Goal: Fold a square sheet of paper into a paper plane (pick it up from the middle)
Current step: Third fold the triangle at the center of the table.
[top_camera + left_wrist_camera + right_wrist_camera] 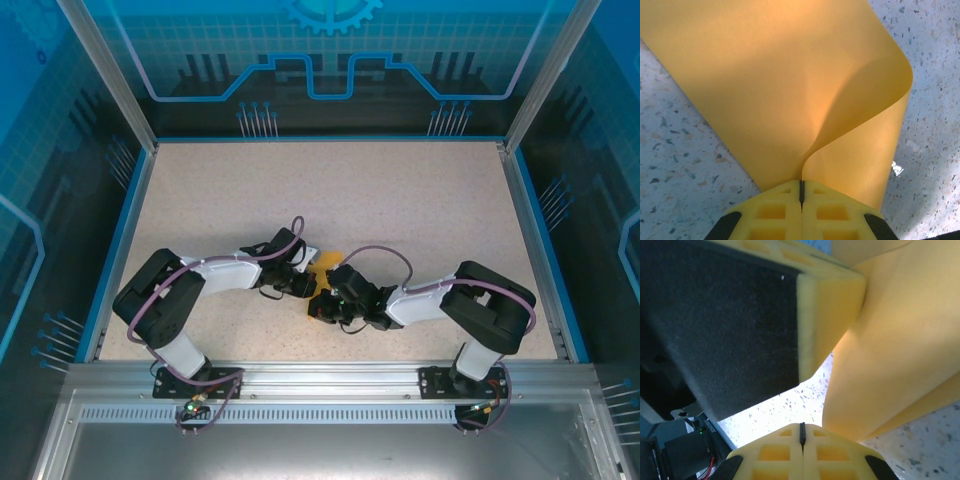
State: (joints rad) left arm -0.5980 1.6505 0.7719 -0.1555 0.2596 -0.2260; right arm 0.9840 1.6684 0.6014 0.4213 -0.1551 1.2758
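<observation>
Left wrist view: the left gripper (801,183) has its two yellow fingers (771,212) pressed together on the square sheet of paper (770,85), pinching it at the seam between the tips. From that pinch the orange-yellow sheet fans out away from the camera. Its left part lies broad and smooth, while its right part curls over in a rounded loop and comes back down beside the right-hand finger. Speckled tabletop (680,165) shows on either side of the paper.

In the right wrist view, the right gripper (801,428) also has its fingertips pressed together, and the dark seam between them holds nothing. The paper hangs just right of those tips, its lower edge meeting the top of the right-hand finger; whether it rests on the finger or passes behind it cannot be told. One finger of the left gripper, yellow with a black foam pad (730,330), looms close at upper left.

From the top external camera, both grippers meet low over the near middle of the table, with the orange paper showing between them. The left arm (160,300) reaches in from the near left and the right arm (490,305) from the near right. Blue printed panels (330,60) wall the far side.
</observation>
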